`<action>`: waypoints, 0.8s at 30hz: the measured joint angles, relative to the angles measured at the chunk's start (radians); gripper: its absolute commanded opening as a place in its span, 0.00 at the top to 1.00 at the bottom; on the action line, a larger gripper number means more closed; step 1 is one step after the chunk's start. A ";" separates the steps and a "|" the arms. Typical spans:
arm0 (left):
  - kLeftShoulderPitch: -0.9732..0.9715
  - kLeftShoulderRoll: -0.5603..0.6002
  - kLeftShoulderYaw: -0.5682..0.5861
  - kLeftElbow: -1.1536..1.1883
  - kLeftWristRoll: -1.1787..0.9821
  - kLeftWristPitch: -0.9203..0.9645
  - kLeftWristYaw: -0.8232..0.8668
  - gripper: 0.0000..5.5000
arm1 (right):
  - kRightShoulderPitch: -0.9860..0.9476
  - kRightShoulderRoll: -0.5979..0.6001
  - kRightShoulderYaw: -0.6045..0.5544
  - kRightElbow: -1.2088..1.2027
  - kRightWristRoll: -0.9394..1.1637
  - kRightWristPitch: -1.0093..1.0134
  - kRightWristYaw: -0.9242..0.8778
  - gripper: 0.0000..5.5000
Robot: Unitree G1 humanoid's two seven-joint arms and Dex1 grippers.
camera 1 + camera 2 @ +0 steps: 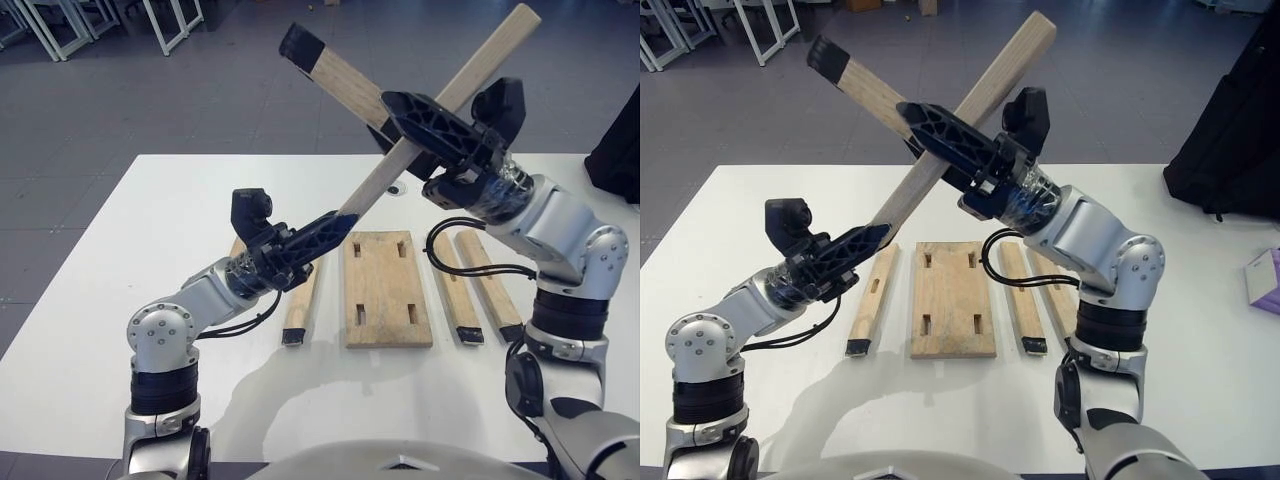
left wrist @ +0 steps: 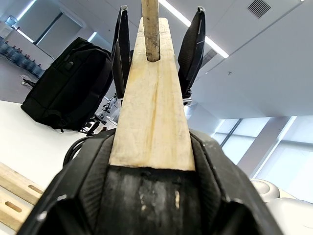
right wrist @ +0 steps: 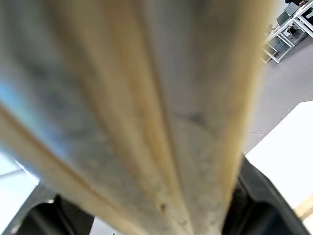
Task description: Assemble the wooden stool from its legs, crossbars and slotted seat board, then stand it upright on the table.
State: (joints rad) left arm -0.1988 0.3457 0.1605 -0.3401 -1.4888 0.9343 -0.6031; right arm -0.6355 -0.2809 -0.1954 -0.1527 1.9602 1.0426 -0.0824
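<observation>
Stool seat board (image 1: 388, 290) lies flat on the white table (image 1: 150, 220), its four slots facing up. One loose leg (image 1: 300, 305) lies just beside the board's left edge, and two more legs (image 1: 472, 288) lie side by side near its right edge. The left gripper (image 1: 340, 224), near the board's far left corner, is clamped on the lower end of a long wooden piece (image 1: 480, 60) that slants up over the board. The right gripper (image 1: 395, 105), above the board's far edge, grips a black-capped crossbar (image 1: 345, 78). Both held pieces cross there; I cannot tell whether they are joined.
</observation>
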 measured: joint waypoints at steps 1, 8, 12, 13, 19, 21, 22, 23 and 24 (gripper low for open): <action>0.000 0.000 -0.001 0.000 0.002 -0.001 -0.003 0.63 | -0.002 -0.006 0.002 0.003 0.000 0.003 0.002 0.57; -0.003 -0.002 0.004 0.012 -0.037 -0.001 0.011 0.51 | -0.030 -0.051 0.014 0.018 -0.016 0.010 0.025 0.60; 0.000 0.027 0.025 0.024 -0.076 0.002 0.017 0.40 | -0.042 -0.100 0.013 0.040 -0.012 0.010 0.055 0.63; 0.009 0.048 0.042 0.027 -0.076 0.003 0.011 0.37 | -0.048 -0.116 0.011 0.049 -0.009 0.009 0.067 0.63; 0.109 0.264 0.137 0.054 0.129 -0.025 -0.053 0.29 | -0.059 -0.237 -0.029 0.103 -0.073 -0.002 0.132 0.63; 0.106 0.300 -0.008 0.019 0.380 -0.093 -0.044 0.29 | -0.058 -0.249 -0.043 0.107 -0.113 -0.016 0.147 0.63; 0.102 0.315 -0.099 0.000 0.501 -0.126 -0.041 0.29 | -0.058 -0.250 -0.047 0.112 -0.130 -0.018 0.152 0.63; 0.091 0.328 -0.199 -0.019 0.622 -0.155 -0.039 0.29 | -0.058 -0.251 -0.053 0.119 -0.155 -0.025 0.153 0.63; 0.074 0.337 -0.292 -0.035 0.736 -0.183 -0.038 0.29 | -0.058 -0.252 -0.056 0.126 -0.173 -0.037 0.155 0.63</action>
State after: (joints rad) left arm -0.1246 0.6832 -0.1317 -0.3749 -0.7524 0.7509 -0.6409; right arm -0.6931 -0.5329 -0.2516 -0.0272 1.7868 1.0058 0.0722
